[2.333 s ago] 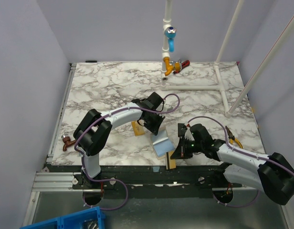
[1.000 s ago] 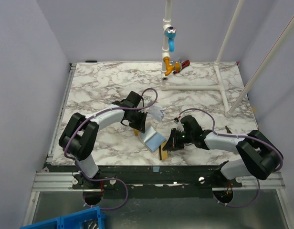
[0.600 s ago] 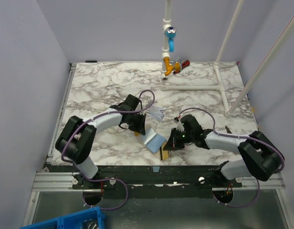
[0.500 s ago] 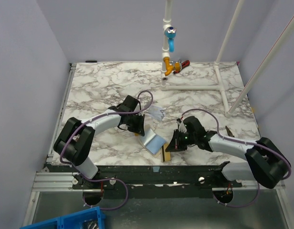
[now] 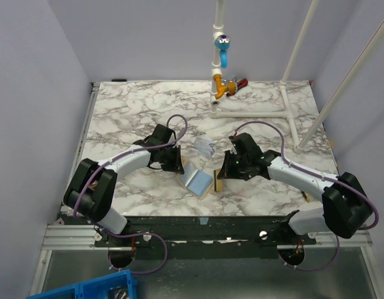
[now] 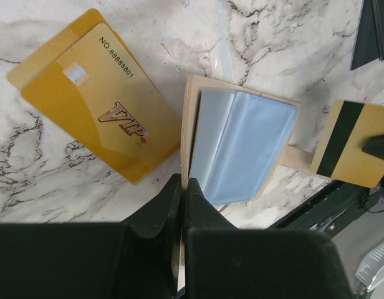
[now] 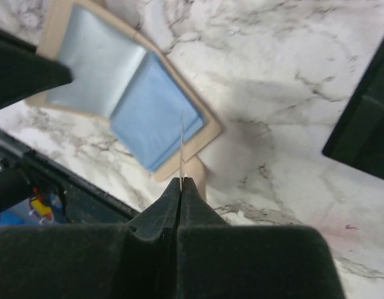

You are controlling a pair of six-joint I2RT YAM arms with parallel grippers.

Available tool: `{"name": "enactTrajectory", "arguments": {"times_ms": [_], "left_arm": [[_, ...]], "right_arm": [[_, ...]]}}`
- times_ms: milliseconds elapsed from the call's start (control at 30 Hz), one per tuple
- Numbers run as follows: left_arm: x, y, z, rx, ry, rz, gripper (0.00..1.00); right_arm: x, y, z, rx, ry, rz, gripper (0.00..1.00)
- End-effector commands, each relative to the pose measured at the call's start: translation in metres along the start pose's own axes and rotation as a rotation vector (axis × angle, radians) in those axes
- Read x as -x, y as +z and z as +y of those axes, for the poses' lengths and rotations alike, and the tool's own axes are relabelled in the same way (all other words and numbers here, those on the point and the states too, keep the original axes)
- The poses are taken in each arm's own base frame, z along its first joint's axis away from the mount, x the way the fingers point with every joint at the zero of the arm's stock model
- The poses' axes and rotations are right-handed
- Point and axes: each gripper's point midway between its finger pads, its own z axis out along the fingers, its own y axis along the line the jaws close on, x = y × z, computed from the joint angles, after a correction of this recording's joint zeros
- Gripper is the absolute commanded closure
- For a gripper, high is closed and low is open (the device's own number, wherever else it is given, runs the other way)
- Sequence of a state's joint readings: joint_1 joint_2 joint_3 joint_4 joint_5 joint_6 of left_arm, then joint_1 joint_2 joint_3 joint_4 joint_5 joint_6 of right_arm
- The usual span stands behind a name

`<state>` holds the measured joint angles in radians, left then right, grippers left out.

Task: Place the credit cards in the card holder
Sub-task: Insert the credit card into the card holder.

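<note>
The card holder [image 5: 197,180] lies open near the table's front, beige outside, light blue inside [image 6: 242,143] [image 7: 117,81]. My left gripper [image 5: 177,167] [image 6: 181,180] is shut on its beige left edge. A gold VIP card [image 6: 111,106] lies flat just left of the holder. My right gripper [image 5: 222,173] [image 7: 181,180] is shut on a gold card with a dark stripe [image 5: 218,182] [image 6: 351,146], held on edge just right of the holder and seen edge-on [image 7: 181,143]. The pale patterned card [image 5: 204,147] lies behind the holder. A black flat shape [image 7: 366,124] may be the black card; I cannot tell.
A white pipe frame [image 5: 254,114] stands on the back right of the marble table, with a blue fitting [image 5: 223,45], an orange fitting [image 5: 220,86] and a red-handled tool [image 5: 242,83]. The table's front edge [image 5: 198,216] runs just below the holder.
The right gripper has carried the striped gold card from the front edge up beside the holder. The left arm has swung to the left, still gripping the holder, which shifted slightly.
</note>
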<state>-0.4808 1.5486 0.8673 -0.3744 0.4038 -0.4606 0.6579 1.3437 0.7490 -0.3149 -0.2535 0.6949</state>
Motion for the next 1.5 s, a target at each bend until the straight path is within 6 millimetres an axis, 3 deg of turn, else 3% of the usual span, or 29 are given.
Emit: {"name": "enactTrajectory", "arguments": {"times_ms": [0, 300, 667, 1033, 1233, 1467], "left_arm": [[0.009, -0.005, -0.001, 0.012, -0.023, -0.056, 1.0], [0.006, -0.001, -0.002, 0.001, -0.048, -0.046, 1.0], [0.006, -0.003, -0.004, -0.011, -0.048, -0.054, 1.0], [0.007, -0.004, -0.005, -0.012, -0.045, -0.056, 1.0], [0.007, -0.004, -0.004, -0.004, -0.043, -0.057, 1.0], [0.008, -0.004, -0.004, -0.003, -0.042, -0.059, 1.0]], "right_arm": [[-0.001, 0.001, -0.033, -0.22, -0.025, 0.022, 0.99], [-0.022, 0.014, -0.019, -0.272, -0.047, 0.051, 0.99], [-0.028, 0.03, -0.023, -0.387, -0.06, 0.064, 0.99], [-0.037, 0.021, -0.03, -0.4, -0.061, 0.083, 0.86], [-0.036, 0.015, -0.025, -0.377, -0.048, 0.072, 0.93], [-0.041, 0.007, -0.021, -0.348, -0.036, 0.084, 0.9]]}}
